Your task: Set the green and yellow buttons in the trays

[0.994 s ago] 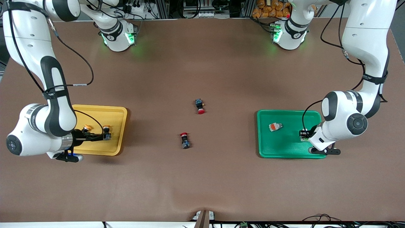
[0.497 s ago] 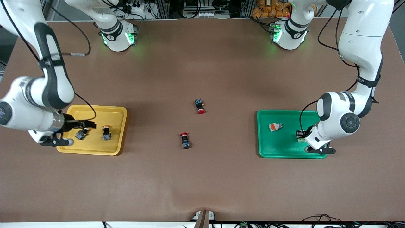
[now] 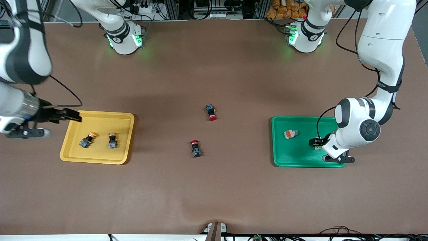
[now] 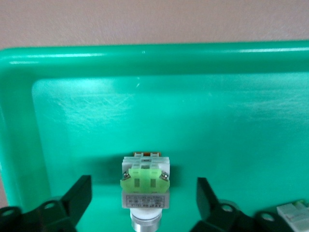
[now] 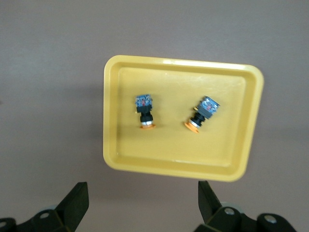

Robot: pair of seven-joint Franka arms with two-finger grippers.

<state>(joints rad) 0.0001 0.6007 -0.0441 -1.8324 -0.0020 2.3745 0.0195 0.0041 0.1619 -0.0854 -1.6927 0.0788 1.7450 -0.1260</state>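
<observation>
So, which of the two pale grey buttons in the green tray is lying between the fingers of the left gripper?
The green-ended button: it sits between the open left gripper. The orange-ended one lies apart, nearer the yellow tray.

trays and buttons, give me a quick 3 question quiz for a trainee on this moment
1. True or false: both red-capped buttons lie on the bare table, outside the trays.
2. How many buttons lie in the yellow tray?
3. The left gripper is: A) shut on a button, B) open around the green-ended button in the green tray, C) over the yellow tray.

Key: 1 true, one nearer the robots, one nearer the front camera. 2 two. 3 B.
</observation>
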